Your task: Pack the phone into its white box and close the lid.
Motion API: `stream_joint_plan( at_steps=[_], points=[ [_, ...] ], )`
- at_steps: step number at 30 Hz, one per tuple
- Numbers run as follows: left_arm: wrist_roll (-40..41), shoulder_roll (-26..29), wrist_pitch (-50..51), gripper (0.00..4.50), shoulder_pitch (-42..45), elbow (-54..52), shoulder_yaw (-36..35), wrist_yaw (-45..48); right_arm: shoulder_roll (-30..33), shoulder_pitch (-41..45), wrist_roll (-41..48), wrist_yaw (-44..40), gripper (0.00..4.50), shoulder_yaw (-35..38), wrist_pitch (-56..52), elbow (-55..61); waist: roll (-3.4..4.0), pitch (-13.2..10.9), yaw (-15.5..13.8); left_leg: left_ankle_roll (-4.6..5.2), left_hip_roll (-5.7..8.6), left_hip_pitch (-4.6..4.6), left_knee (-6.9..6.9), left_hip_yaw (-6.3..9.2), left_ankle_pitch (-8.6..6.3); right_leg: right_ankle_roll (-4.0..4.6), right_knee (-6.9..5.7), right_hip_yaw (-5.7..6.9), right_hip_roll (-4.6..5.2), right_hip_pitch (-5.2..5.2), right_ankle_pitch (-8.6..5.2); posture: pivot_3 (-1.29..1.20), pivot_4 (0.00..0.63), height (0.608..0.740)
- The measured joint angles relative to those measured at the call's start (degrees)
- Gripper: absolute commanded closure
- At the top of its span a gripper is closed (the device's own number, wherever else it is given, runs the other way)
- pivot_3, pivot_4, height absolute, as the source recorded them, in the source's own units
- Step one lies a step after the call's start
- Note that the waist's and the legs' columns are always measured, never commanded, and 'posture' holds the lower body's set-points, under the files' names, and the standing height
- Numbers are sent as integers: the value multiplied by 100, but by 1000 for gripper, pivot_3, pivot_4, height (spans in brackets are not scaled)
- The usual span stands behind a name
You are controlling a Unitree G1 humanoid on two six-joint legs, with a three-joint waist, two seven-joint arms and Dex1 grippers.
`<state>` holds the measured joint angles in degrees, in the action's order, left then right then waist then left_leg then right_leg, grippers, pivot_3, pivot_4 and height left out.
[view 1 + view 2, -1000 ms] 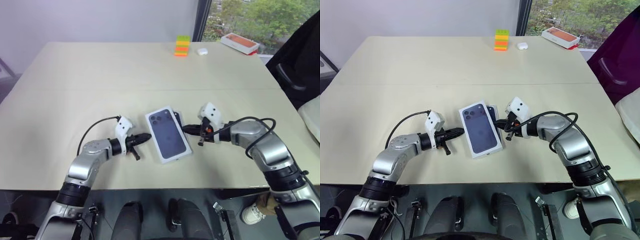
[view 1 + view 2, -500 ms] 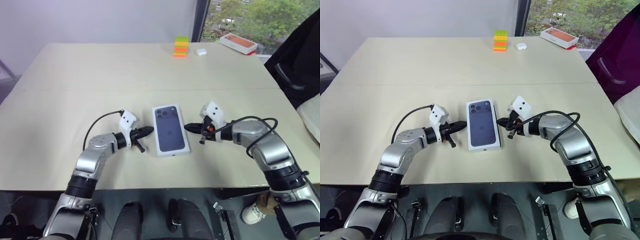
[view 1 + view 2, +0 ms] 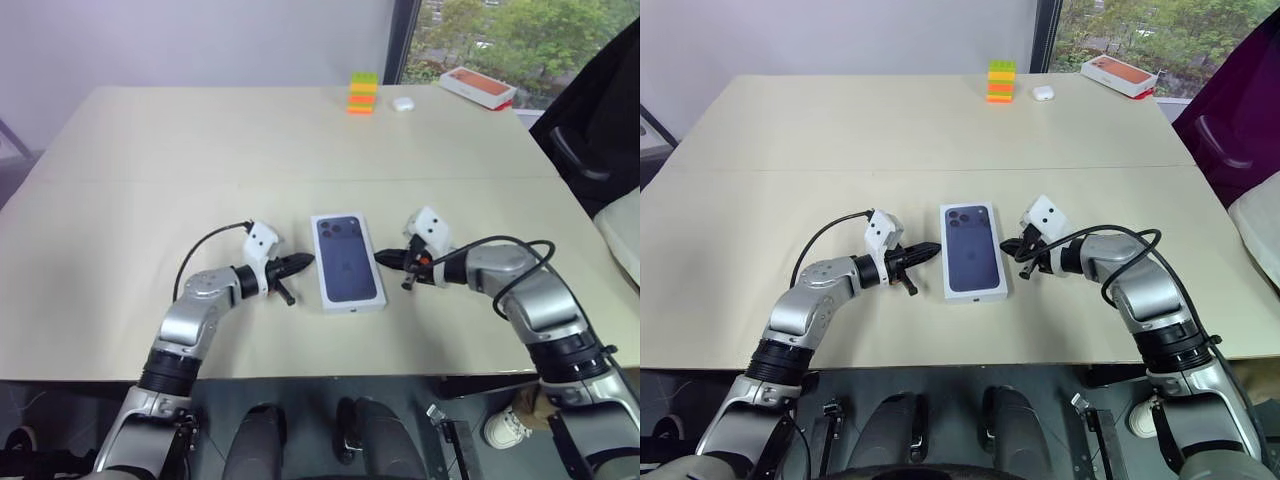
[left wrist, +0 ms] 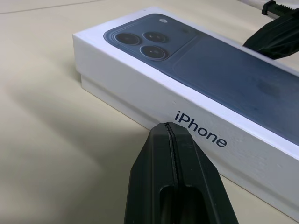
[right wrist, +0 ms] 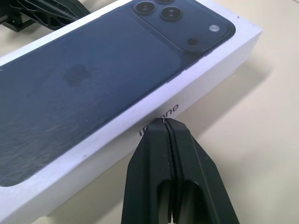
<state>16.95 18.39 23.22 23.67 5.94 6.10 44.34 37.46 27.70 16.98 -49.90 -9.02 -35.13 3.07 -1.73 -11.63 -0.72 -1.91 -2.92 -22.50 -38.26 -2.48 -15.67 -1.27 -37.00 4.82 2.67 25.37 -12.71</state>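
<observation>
The lid (image 3: pixel 347 262) sits on the box base between the left gripper (image 3: pixel 305 262) and the right gripper (image 3: pixel 381 259), blocks (image 3: pixel 364 92) far behind.

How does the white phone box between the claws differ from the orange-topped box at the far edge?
The white rectangular box with the dark phone picture on its lid lies near, between both claws; the orange-topped white box lies far right by the window. The first has a dark navy top, the second orange. Both are flat and white-sided, but the near one's lid is not yet fully down.

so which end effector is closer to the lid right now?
Right. The right end effector has its shut tip at the lid's side wall; the left end effector, also shut, sits just short of the opposite wall.
</observation>
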Motion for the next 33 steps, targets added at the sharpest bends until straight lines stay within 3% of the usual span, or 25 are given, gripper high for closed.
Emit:
stream_joint_plan(
  at_steps=[12,17,23,28,33],
  points=[
    [8,160,23,4500,-98,-65,-43,20,18,7,-207,-60,4466,10,162,-138,0,0,3,0,0,1,0,-3,0,0,-1,-2,0,0,0,0,150,740],
    [243,71,129,4500,249,-81,-363,-105,6,531,88,-106,4466,541,53,-285,0,0,1,0,0,2,-1,-2,0,0,-2,-3,-1,0,0,0,150,740],
    [245,-374,-174,4500,1430,514,-502,-302,-496,957,4,23,4466,420,261,-637,-3,2,6,0,1,4,0,-10,0,-2,1,-5,2,-4,0,0,150,740],
    [-220,-560,-655,4500,1503,1609,-169,-255,-1019,1216,-520,465,4466,143,815,-1589,-3,2,41,0,0,6,2,-13,1,0,-9,-7,-1,2,1,0,150,740],
    [-510,-487,-954,4500,1426,1784,155,14,-1185,1181,-850,645,4466,15,1090,-2056,-3,2,28,-1,-1,7,2,-14,1,-1,-8,-8,2,0,1,0,150,740]
  ],
)
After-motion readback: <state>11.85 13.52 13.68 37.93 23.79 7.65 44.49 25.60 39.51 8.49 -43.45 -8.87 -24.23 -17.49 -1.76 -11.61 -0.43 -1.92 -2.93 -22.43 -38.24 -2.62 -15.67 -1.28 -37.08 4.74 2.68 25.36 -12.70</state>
